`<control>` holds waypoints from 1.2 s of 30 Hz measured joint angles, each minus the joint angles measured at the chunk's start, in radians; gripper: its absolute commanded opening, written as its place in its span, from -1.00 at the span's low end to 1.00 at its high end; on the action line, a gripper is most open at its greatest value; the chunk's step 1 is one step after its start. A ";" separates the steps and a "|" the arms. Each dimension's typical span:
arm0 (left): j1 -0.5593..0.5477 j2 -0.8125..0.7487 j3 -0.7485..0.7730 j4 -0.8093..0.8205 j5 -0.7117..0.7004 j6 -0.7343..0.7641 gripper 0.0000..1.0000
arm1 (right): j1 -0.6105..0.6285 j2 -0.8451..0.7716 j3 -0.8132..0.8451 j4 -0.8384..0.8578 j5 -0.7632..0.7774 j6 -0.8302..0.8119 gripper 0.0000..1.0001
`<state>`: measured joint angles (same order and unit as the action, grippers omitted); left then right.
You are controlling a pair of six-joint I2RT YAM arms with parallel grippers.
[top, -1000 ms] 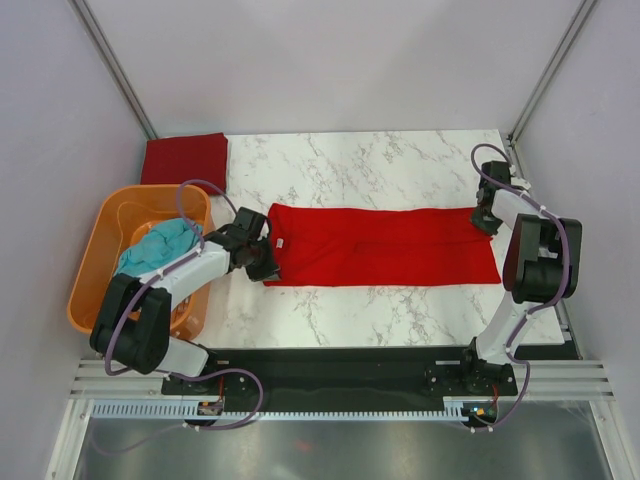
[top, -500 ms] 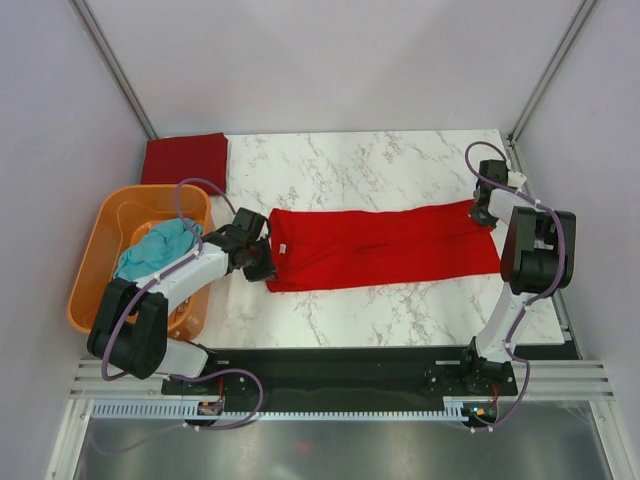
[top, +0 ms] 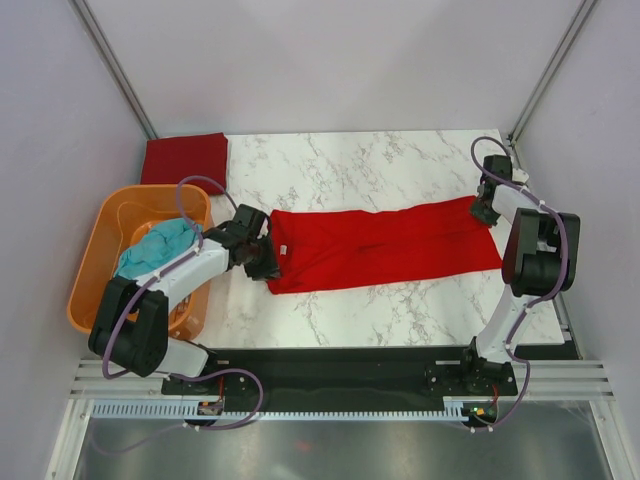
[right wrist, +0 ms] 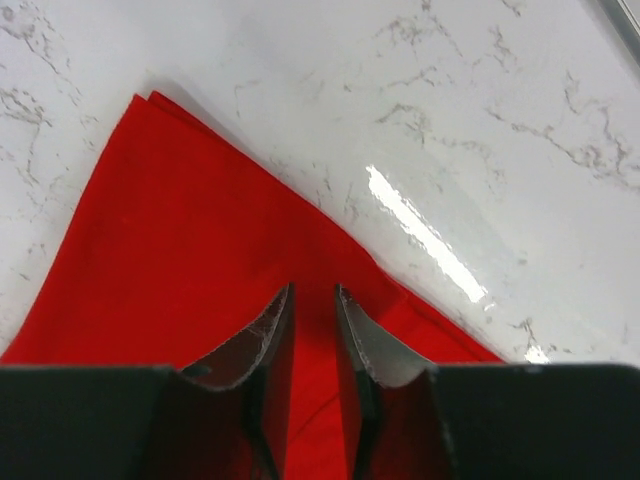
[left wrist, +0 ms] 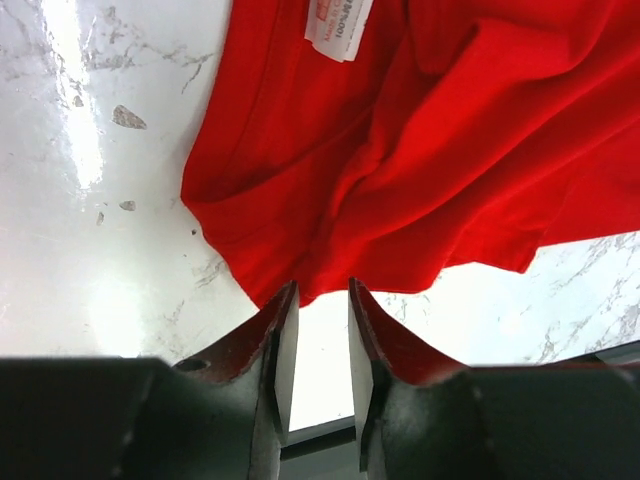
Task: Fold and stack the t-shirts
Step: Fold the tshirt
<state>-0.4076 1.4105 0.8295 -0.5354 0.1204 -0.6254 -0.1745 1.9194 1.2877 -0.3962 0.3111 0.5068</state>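
Note:
The bright red t-shirt [top: 385,245] lies as a long folded strip across the marble table, its right end slanted toward the back. Its white neck label [left wrist: 338,20] shows at the left end. My left gripper [top: 265,265] stands open at the strip's near left corner; in the left wrist view the gripper [left wrist: 322,290] has only bare table in its gap, with the cloth edge [left wrist: 430,150] at its tips. My right gripper [top: 485,212] hovers open over the far right corner; between its jaws [right wrist: 312,290] the red cloth [right wrist: 180,250] lies flat. A maroon t-shirt [top: 185,160] sits folded at the back left. A teal t-shirt [top: 155,248] is crumpled in the basket.
The orange plastic basket [top: 100,300] stands left of the table beside my left arm. Frame posts rise at the back corners, and walls close in on both sides. The black base rail [top: 340,365] runs along the table's near edge.
The left gripper was shut on the red shirt's left end and has opened, letting the cloth go. The shirt's right end has shifted toward the back, so the strip now lies slanted.

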 measured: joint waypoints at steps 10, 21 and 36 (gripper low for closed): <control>0.000 0.014 0.169 -0.037 -0.017 0.019 -0.24 | -0.001 -0.025 -0.012 -0.041 -0.015 0.011 -0.57; 0.000 0.315 0.432 -0.035 -0.068 0.033 -0.21 | -0.007 -0.013 -0.051 -0.014 0.029 0.001 -0.46; 0.000 0.678 0.768 -0.037 -0.130 0.069 -0.22 | -0.013 0.013 0.121 0.044 -0.140 -0.048 -0.40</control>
<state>-0.4072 2.0888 1.5970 -0.5724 -0.0097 -0.5564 -0.1875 1.9327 1.4090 -0.3519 0.1715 0.4587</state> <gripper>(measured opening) 0.390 0.304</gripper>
